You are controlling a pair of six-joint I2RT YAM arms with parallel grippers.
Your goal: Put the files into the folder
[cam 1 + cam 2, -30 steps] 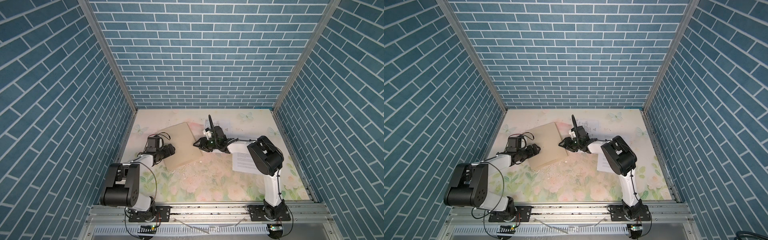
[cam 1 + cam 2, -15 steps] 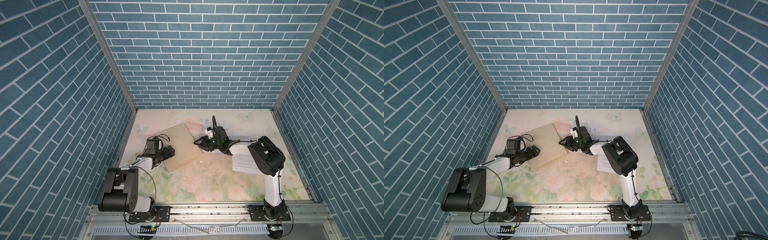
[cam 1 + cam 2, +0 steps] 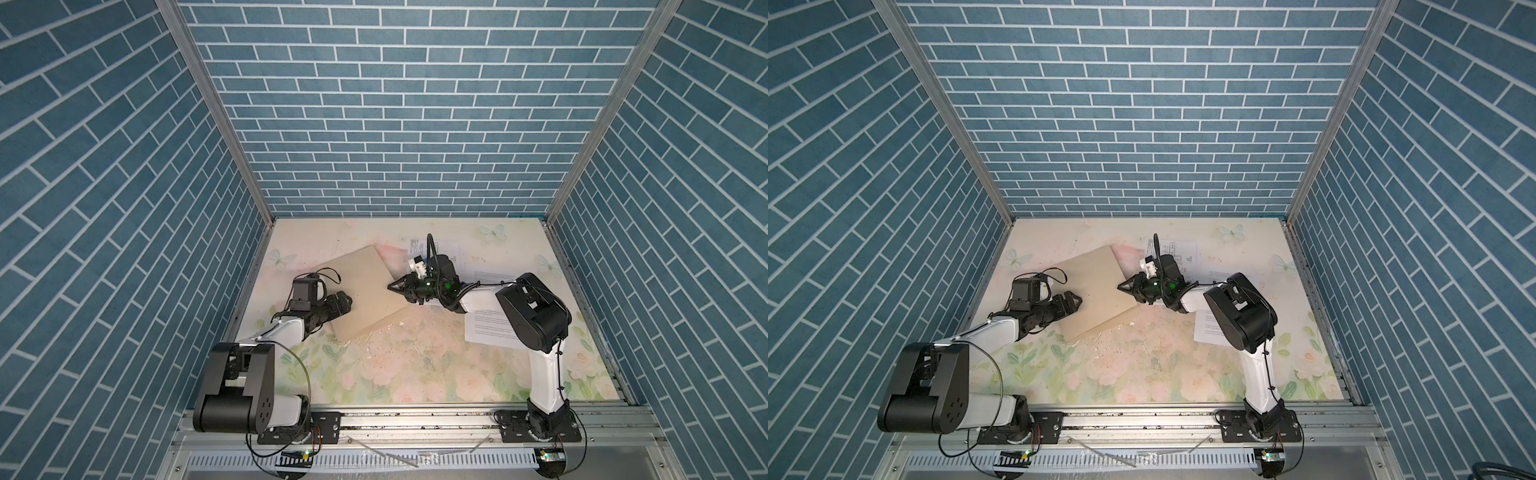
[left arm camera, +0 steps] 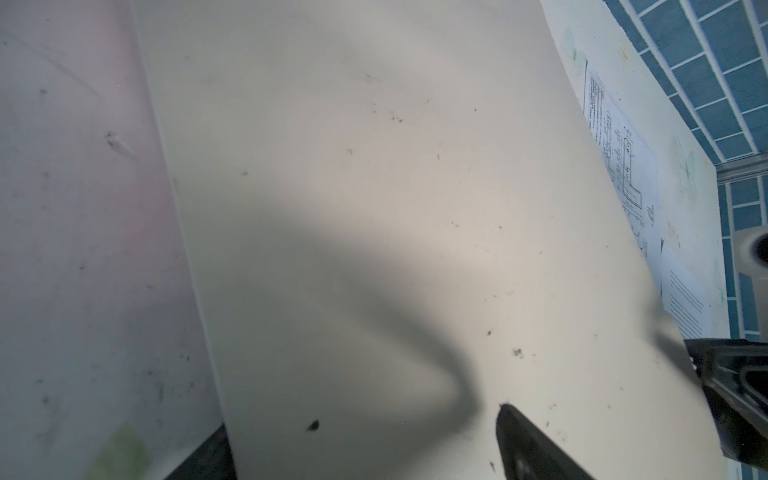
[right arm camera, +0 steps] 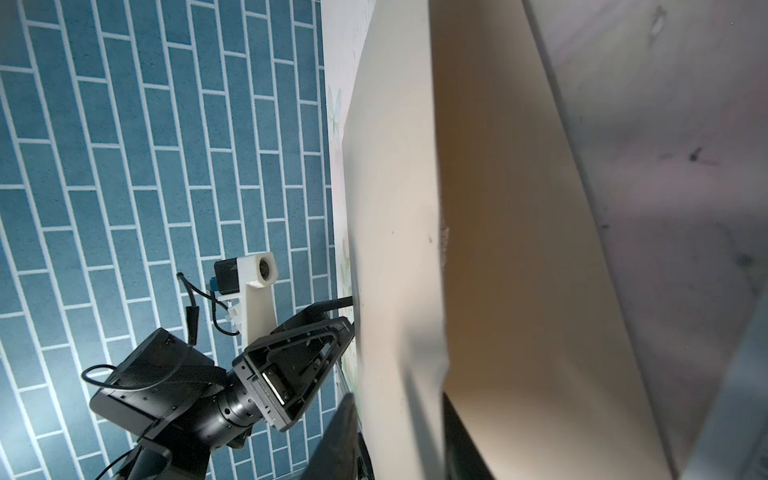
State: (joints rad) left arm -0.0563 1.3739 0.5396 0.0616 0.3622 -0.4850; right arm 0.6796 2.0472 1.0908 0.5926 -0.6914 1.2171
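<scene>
The beige folder (image 3: pixel 365 291) (image 3: pixel 1096 291) lies skewed at the left of the middle. My right gripper (image 3: pixel 392 286) (image 3: pixel 1121 286) (image 5: pixel 397 399) is closing on its right edge. In the right wrist view the cover (image 5: pixel 395 208) stands lifted off the lower leaf (image 5: pixel 519 291). My left gripper (image 3: pixel 343 301) (image 3: pixel 1073 301) (image 4: pixel 357 432) is open at the folder's (image 4: pixel 374 208) left edge, one finger above and one below it. Of the files, the drawing sheet (image 3: pixel 453 251) (image 3: pixel 1185 249) (image 4: pixel 623 166) lies behind the right gripper. The text sheet (image 3: pixel 486 328) (image 3: pixel 1208 328) (image 4: pixel 681 299) lies partly under the right arm.
White crumbs (image 3: pixel 374 332) are scattered on the floral tabletop (image 3: pixel 415 374) in front of the folder. Blue brick walls (image 3: pixel 395 124) close in three sides. A metal rail (image 3: pixel 415 419) runs along the front edge. The right arm's black elbow (image 3: pixel 532 320) hangs over the text sheet.
The right gripper's jaws have narrowed onto the folder's right edge and the gripper has risen slightly. The left gripper has barely moved and stays open.
</scene>
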